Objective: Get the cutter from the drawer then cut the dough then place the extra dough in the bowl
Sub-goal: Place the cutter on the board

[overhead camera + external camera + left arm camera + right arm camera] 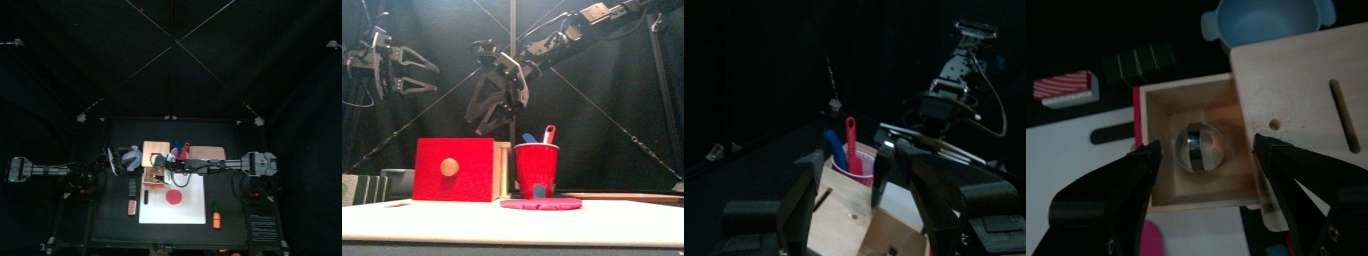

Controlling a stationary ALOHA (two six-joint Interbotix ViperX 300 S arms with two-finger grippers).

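Note:
The pale wooden box (158,158) stands behind the white cutting board (194,190) with its red-fronted drawer (453,170) pulled open. Inside the drawer lies the round metal cutter (1200,145). My right gripper (1204,165) hangs open just over the drawer, one jaw on either side of the cutter and neither touching it; it also shows above the box (500,95). A flat red dough disc (174,203) rests on the board. The blue-grey bowl (1267,20) sits left of the box. My left gripper (396,65) is raised at the left, open and empty.
A red cup (537,170) holding a blue and a red toy knife stands right of the box. A dark green sushi roll (1140,62) and a red-and-white toy (1064,88) lie left of the drawer. An orange toy (214,217) lies at the board's front right.

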